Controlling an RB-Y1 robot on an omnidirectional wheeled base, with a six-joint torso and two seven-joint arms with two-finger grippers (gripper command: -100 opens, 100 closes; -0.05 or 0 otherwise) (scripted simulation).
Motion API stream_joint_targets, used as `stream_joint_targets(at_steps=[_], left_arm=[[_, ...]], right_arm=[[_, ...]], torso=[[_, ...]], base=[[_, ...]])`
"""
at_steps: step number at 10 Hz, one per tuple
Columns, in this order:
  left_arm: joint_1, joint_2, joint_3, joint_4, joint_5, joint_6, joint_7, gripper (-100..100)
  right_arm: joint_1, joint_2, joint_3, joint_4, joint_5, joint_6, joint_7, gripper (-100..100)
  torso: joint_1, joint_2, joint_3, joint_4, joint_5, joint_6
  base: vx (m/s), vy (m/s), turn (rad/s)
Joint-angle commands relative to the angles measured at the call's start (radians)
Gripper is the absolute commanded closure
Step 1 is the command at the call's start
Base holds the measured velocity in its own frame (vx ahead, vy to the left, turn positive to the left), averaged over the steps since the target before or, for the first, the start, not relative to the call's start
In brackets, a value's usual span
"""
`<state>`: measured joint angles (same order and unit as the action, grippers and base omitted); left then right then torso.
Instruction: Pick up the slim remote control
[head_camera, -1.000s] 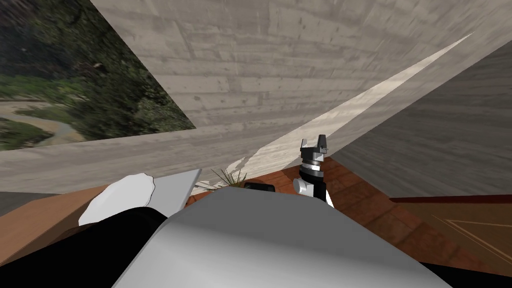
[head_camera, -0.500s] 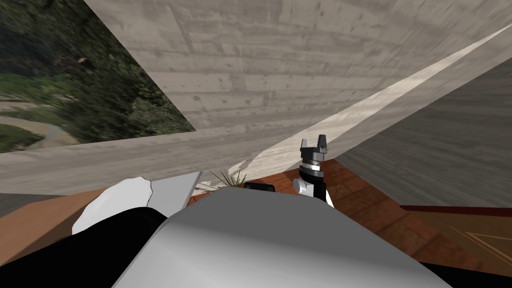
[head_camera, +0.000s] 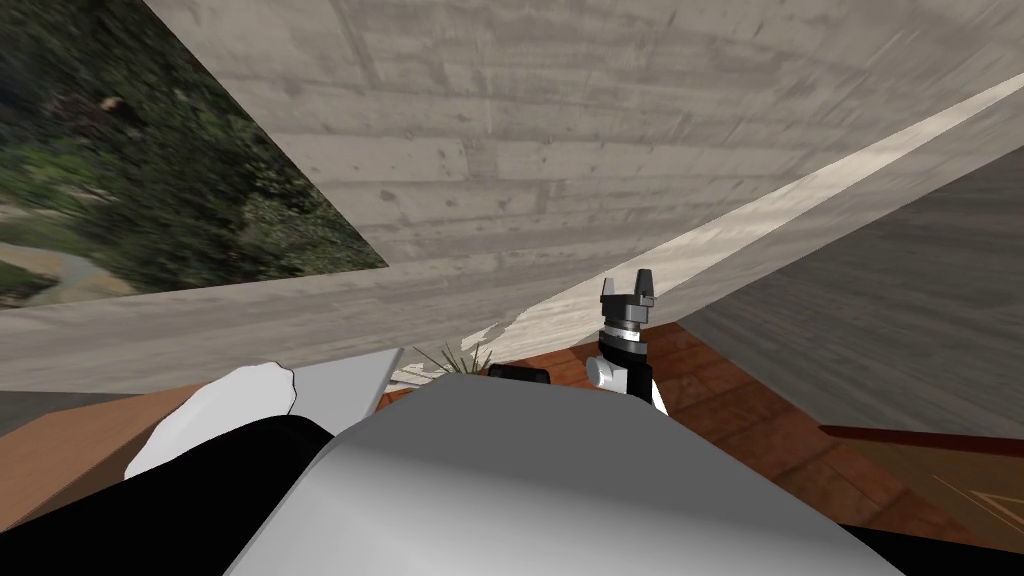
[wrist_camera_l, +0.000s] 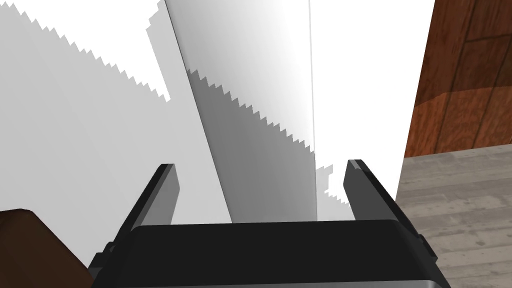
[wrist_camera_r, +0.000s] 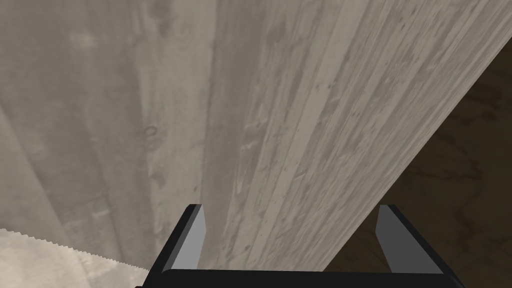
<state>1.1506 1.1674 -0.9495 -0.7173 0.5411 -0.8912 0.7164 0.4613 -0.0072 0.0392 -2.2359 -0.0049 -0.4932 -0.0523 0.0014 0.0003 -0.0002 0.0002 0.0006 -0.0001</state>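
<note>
Grey concrete wall (head_camera: 600, 150) straight ahead, board marks running across it, and a big window (head_camera: 150, 180) on the left with green hillside beyond. Down low, a red-brown plank floor (head_camera: 720, 385) runs off to the right. On the left there's a flat brown surface (head_camera: 60, 455), and what it belongs to I can't say. By it sits a white rounded shape (head_camera: 220, 410), with a grey panel (head_camera: 350, 385) just beside that. Then a spiky little plant (head_camera: 458, 355) at the foot of the wall, and just right of it a small dark slab (head_camera: 520, 373) poking up. It could be the slim remote control, but too little of it shows to tell.

Now the arms. The right arm (head_camera: 625, 350) stands upright over the red-brown floor, right gripper (head_camera: 627, 283) pointing up towards the wall. In its wrist view the two fingers stand wide apart with nothing between them: released. The left gripper (wrist_camera_l: 260, 164) is released as well, fingers spread, holding nothing. Ahead of it lie plain white and grey planes (wrist_camera_l: 260, 100) crossed by jagged shadows. Beside them there's a strip of red-brown wood (wrist_camera_l: 465, 75), and next to that some grey boards (wrist_camera_l: 450, 200). I can't tell what those pale planes are.
</note>
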Motion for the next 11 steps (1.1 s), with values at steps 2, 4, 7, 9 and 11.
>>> stream_joint_targets(at_steps=[2, 4, 7, 9, 11], left_arm=[[0.001, 0.000, 0.000, 0.000, -0.001, 0.001, 0.001, 100], [0.001, -0.001, 0.000, 0.000, 0.000, 0.000, 0.002, 100], [-0.016, 0.015, 0.050, 0.014, -0.050, -0.009, 0.051, 100], [-0.027, 0.033, 0.095, 0.018, -0.113, -0.014, 0.109, 100], [-0.027, 0.033, 0.121, 0.018, -0.170, -0.014, 0.159, 100]], right_arm=[[0.000, 0.000, 0.000, 0.000, 0.000, 0.000, 0.000, 0], [0.000, 0.000, 0.000, 0.000, 0.000, 0.000, 0.000, 0], [0.000, 0.000, 0.000, 0.000, 0.000, 0.000, 0.000, 0], [0.000, 0.000, 0.000, 0.000, 0.000, 0.000, 0.000, 0], [0.000, 0.000, 0.000, 0.000, 0.000, 0.000, 0.000, 0]], torso=[[-0.001, 0.001, 0.001, 0.001, 0.000, 0.001], [-0.001, 0.002, 0.001, 0.001, 0.000, 0.001], [-0.001, 0.002, 0.001, 0.001, -0.001, 0.000], [-0.002, 0.011, 0.007, 0.003, -0.001, 0.002], [-0.004, 0.013, 0.009, 0.005, 0.000, 0.003]], base=[[0.003, 0.000, 0.001], [0.000, 0.000, 0.000], [-0.047, -0.012, -0.034], [-0.170, -0.061, -0.119], [-0.106, -0.069, -0.036]])
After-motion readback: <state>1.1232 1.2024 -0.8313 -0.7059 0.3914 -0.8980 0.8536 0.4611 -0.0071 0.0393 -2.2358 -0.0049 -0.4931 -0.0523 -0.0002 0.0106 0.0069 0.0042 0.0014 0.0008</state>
